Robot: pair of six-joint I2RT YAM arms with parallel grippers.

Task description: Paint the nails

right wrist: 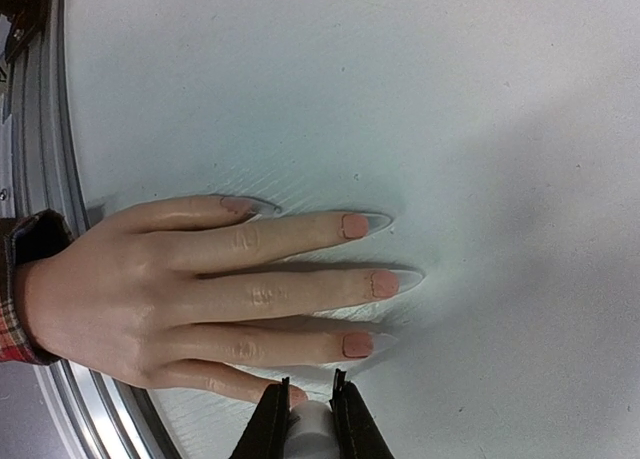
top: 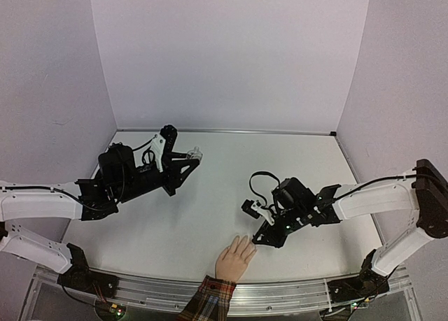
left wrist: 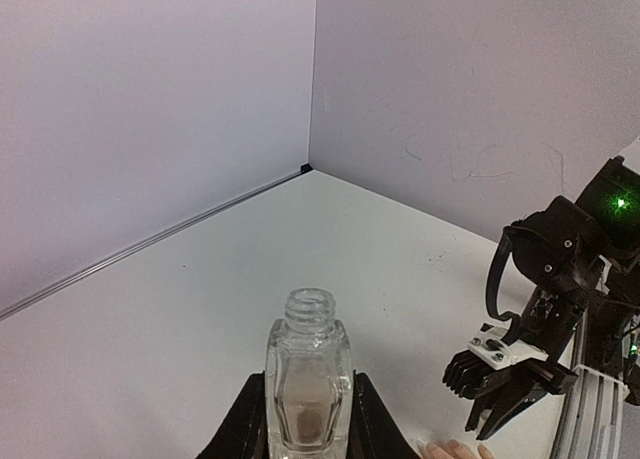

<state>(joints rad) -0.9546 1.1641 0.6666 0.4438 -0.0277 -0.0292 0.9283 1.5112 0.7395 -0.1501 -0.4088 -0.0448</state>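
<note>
Right gripper (right wrist: pixel 308 421) is clamped on a small white cap (right wrist: pixel 310 429), its fingers (right wrist: pixel 268 429) pinching it from both sides. Only part of the cap shows at the frame edge, so whatever hangs under it can't be seen. The gripper sits low over the table (top: pixel 210 216), right at the fingertips of the hand (right wrist: pixel 150 289), which lies palm down w/ fingers spread, nr the front edge. The lowest finger in the wrist view ends just beside one gripper finger; touching or not, can't tell. The nails (right wrist: pixel 385 283) are long, w/ clear pointed tips & a peach patch nr the base on three of them (the topmost is seen almost edge-on, too thin to judge). A plaid cuff (top: pixel 210 296) crosses the metal rail (top: pixel 294 296) at the table's near edge. Left gripper (left wrist: pixel 308 404) grasps a clear bottle (left wrist: pixel 308 349), upright btwn its fingers: neck open, thread bare, a bit of brownish stuff in the bottom. In the top view that gripper is over the left rear of the table, well apart from the hand & from the right gripper.
</note>
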